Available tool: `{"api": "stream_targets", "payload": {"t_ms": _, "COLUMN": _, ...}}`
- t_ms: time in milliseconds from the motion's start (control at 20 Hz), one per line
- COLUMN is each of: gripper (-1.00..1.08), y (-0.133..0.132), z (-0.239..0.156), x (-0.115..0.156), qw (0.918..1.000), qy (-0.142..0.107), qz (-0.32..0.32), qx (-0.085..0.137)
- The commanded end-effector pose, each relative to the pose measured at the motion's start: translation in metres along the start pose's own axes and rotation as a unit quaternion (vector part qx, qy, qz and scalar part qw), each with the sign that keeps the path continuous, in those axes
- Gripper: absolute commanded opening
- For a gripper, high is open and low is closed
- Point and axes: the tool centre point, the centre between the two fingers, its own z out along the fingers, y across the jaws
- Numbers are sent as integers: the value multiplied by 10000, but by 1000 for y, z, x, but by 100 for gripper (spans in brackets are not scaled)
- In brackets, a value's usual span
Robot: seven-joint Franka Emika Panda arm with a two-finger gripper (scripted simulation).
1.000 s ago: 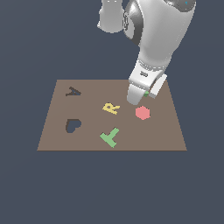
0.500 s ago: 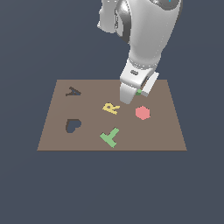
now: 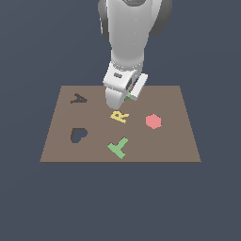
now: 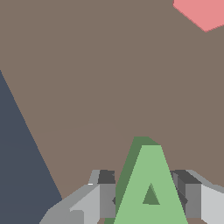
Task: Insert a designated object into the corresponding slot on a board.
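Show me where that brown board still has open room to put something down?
On the board, bare patches lie right of the pink hexagon and along the near edge, either side of the green T. It is crowded mid-board, where the gripper holding the green A hangs over the yellow R.

- The gripper (image 3: 123, 100) has swung from beside the red hexagon (image 3: 153, 121) toward the exterior view's left, now above the yellow R (image 3: 119, 116).
- The green A (image 4: 151, 192) rides along, clamped between the fingers.

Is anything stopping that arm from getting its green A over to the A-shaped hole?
Probably not. The gripper holds the green A, and the A-shaped slot lies open toward the exterior view's left, with only bare board between.
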Motion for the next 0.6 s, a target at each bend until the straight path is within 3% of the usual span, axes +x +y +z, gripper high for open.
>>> {"api": "stream_targets", "payload": {"t_ms": 0, "gripper": -100, "y": 9, "z": -1, "x": -23, "qw": 9999, "qy": 0, "qz": -135, "qx": -2}}
{"api": "stream_targets", "payload": {"t_ms": 550, "gripper": -100, "y": 56, "z": -5, "x": -112, "qw": 9976, "qy": 1, "qz": -692, "qx": -3}}
